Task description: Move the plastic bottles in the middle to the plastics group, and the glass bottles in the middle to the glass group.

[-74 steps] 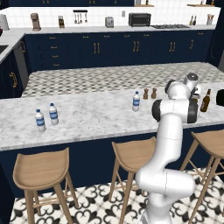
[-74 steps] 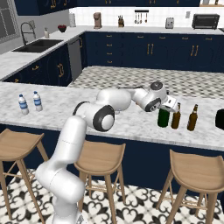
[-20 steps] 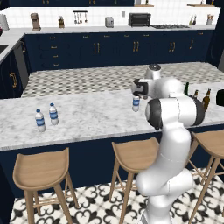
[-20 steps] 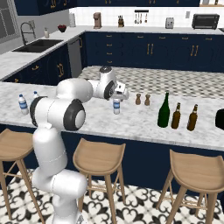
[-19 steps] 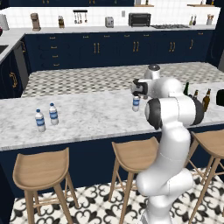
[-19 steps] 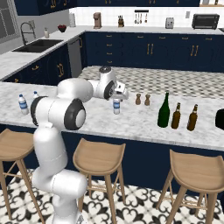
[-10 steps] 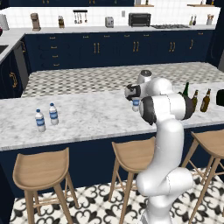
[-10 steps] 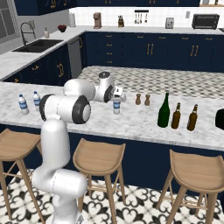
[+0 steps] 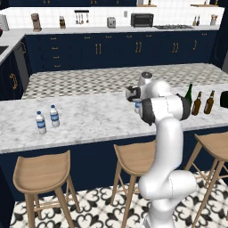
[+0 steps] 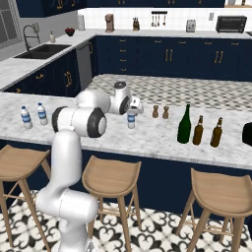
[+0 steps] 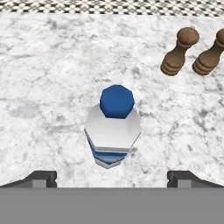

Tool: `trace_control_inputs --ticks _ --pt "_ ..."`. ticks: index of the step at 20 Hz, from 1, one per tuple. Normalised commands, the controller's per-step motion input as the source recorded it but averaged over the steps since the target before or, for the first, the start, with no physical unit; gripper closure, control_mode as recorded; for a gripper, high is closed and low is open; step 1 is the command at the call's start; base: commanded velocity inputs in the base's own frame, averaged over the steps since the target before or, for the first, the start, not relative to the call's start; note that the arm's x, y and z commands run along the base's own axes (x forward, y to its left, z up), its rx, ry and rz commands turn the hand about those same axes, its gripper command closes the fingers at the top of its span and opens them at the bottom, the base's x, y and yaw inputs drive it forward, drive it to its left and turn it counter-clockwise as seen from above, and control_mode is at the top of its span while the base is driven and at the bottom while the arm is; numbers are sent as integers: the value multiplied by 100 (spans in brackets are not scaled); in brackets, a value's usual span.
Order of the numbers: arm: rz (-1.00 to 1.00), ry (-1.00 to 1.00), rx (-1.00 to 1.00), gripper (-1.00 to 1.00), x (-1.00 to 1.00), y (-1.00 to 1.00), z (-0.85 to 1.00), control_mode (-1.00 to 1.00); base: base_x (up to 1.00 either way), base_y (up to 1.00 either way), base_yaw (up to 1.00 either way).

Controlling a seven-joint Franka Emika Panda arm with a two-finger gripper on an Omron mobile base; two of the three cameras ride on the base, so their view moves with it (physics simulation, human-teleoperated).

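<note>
**Open gripper poised above lone water bottle on kitchen island**

The gripper [image 11: 112,177], jaws spread wide and holding nothing, hangs directly over the small water bottle [image 11: 113,127] standing upright on the marble counter [image 11: 52,65]; its two fingertips [image 11: 41,177] sit well apart on either side of the bottle without touching it. From above, the bottle's cap looks blue. Two small brown shakers [image 11: 179,51] stand just beyond it. Further along the counter, a tall green bottle [image 10: 184,124] stands beside two brown bottles [image 10: 199,130], the three in a row near the far end. At the opposite end, a pair of matching water bottles [image 10: 26,117] stands close together. Three wooden stools [image 10: 111,180] line the near side of the island.
</note>
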Motion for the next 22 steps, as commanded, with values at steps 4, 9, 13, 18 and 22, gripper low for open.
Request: trace_control_inputs --ticks 4,9,13,18,22 --pt "0 0 0 -100 25 0 0 -100 0 0 0" --pt "0 0 0 -100 13 0 -19 -100 0 0 0" --pt "0 0 0 -100 0 0 -27 -100 0 0 0" --pt "0 -4 0 -100 0 0 -7 -100 0 0 0" --pt "0 -14 0 -100 0 0 -10 -100 0 0 0"
